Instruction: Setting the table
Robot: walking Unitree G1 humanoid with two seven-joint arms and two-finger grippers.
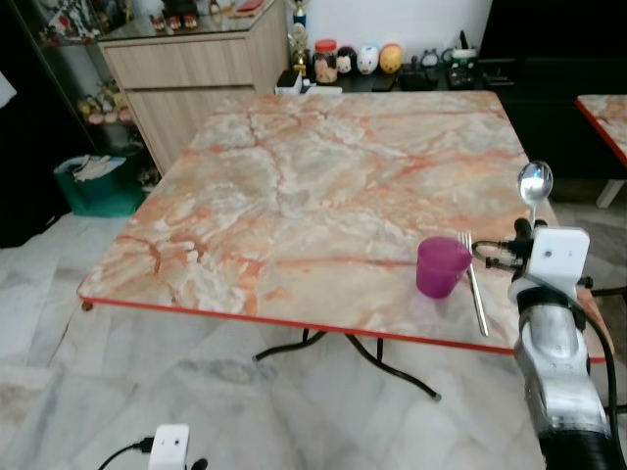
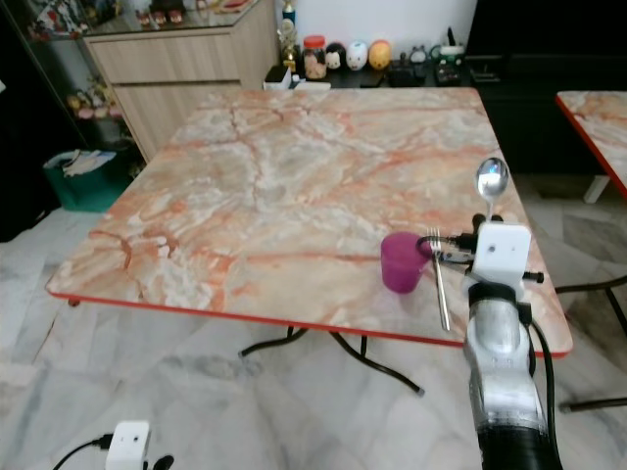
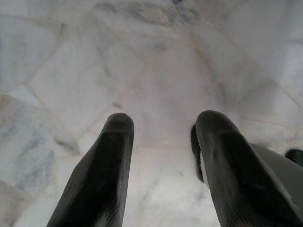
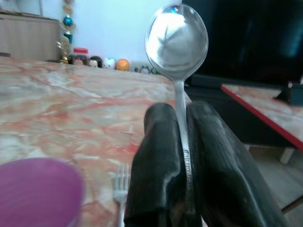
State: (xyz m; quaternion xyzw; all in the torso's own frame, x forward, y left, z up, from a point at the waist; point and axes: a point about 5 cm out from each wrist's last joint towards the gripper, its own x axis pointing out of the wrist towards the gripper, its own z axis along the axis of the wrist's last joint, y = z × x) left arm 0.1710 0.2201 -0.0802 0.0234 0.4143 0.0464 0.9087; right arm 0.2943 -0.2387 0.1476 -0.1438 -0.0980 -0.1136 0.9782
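A purple cup [image 1: 441, 266] stands near the front right edge of the marble table [image 1: 323, 186]. A silver fork [image 1: 476, 289] lies just right of the cup, tines pointing away from me. My right gripper [image 4: 182, 116] is shut on a silver spoon [image 1: 534, 186], held upright with its bowl [image 4: 176, 38] up, above the table's right edge beside the fork. The left gripper [image 3: 163, 127] hangs open over the floor tiles, with nothing between its fingers.
A wooden cabinet [image 1: 191, 69] stands at the back left, with a green bin [image 1: 98, 184] beside it. Small figurines and jars [image 1: 358, 61] line a low shelf behind the table. A second table's corner [image 1: 602, 122] sits at the far right.
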